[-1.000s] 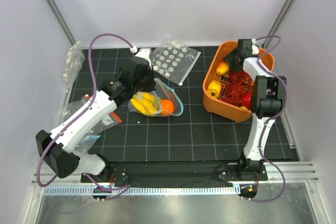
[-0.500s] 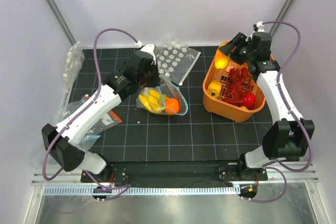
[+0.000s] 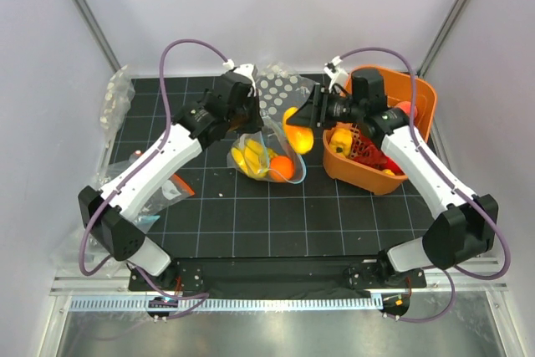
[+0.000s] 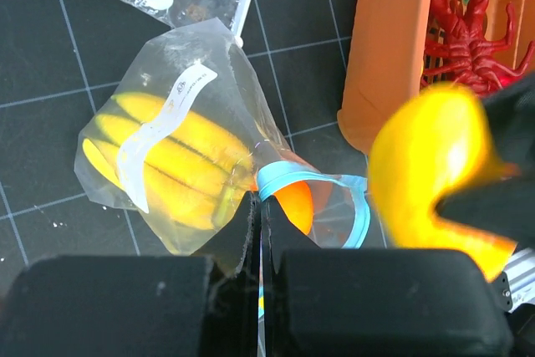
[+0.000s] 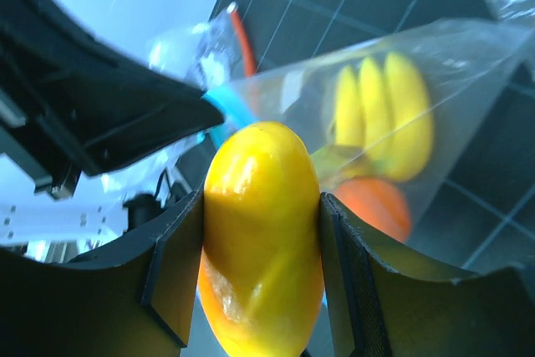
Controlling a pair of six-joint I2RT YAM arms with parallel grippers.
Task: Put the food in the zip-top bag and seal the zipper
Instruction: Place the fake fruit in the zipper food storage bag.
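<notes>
**A:** What a setting: a black gridded surface (image 3: 334,215) boxed in by plain white walls (image 3: 267,6), with a metal rail (image 3: 267,303) along the near edge. Where was the fruit?

**B:** Two pieces were already inside the clear bag (image 3: 251,146) at mid-surface: the banana bunch (image 4: 201,135) and, nearer the mouth, the little orange (image 3: 282,168). The mango (image 3: 298,135) was in the air, just beside the bag's mouth, between the bag and the orange basket (image 3: 418,110).

**A:** And who had it?

**B:** The right claw (image 5: 261,240), fingers clamped on both sides of the mango. The left claw (image 4: 259,215) was clenched tight on the bag's edge, right by the blue zip strip (image 4: 359,215), and that strip curled round in a loop with the mouth gaping.

**A:** Anything else lying about?

**B:** A dotted bag (image 3: 280,94) lay flat at the back of the surface, and more crinkly bags (image 3: 117,98) were heaped along the left edge. The basket on the right held a red toy (image 4: 468,31) and a yellow piece (image 3: 340,141).
</notes>
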